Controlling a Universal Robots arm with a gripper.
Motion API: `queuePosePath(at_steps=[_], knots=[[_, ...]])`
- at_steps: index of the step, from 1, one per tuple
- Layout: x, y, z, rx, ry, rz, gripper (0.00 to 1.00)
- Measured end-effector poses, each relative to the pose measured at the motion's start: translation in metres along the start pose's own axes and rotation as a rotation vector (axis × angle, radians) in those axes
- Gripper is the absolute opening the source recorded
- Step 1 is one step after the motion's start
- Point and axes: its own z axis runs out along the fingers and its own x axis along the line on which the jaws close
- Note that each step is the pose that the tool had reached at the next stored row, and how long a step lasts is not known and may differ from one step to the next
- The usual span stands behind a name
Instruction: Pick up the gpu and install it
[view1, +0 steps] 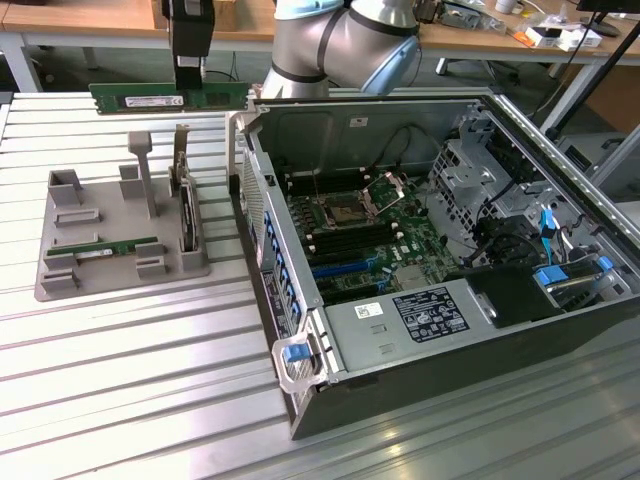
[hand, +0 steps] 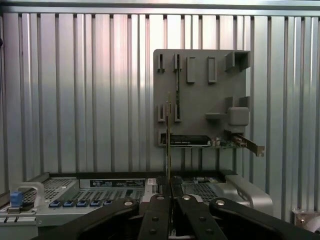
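Gripper (view1: 188, 84) clenched on the RAM stick (view1: 165, 97), held level in the air over the grey fixture's (view1: 110, 268) far side, on the exterior view's left of the open case (view1: 400, 330). Fingertip contact hard to make out. Twin stick (view1: 115, 247) lies in the fixture.

The gripper (view1: 189, 80) hangs at eleven o'clock in the exterior view, pointing straight down, its fingers (hand: 155, 215) pinched close on the RAM stick (view1: 170, 97). The arm (view1: 340, 45) bends at the gripper's three o'clock.
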Motion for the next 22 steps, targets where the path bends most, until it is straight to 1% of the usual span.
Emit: queuePosePath(at_steps=[15, 18, 22], knots=[[0.0, -0.0185, -0.0003, 0.0, 0.0, 0.0, 0.12], [0.0, -0.0257, -0.0005, 0.0001, 0.0, 0.0, 0.12], [0.0, -0.0301, -0.0006, 0.0, 0.0, 0.0, 0.12]])
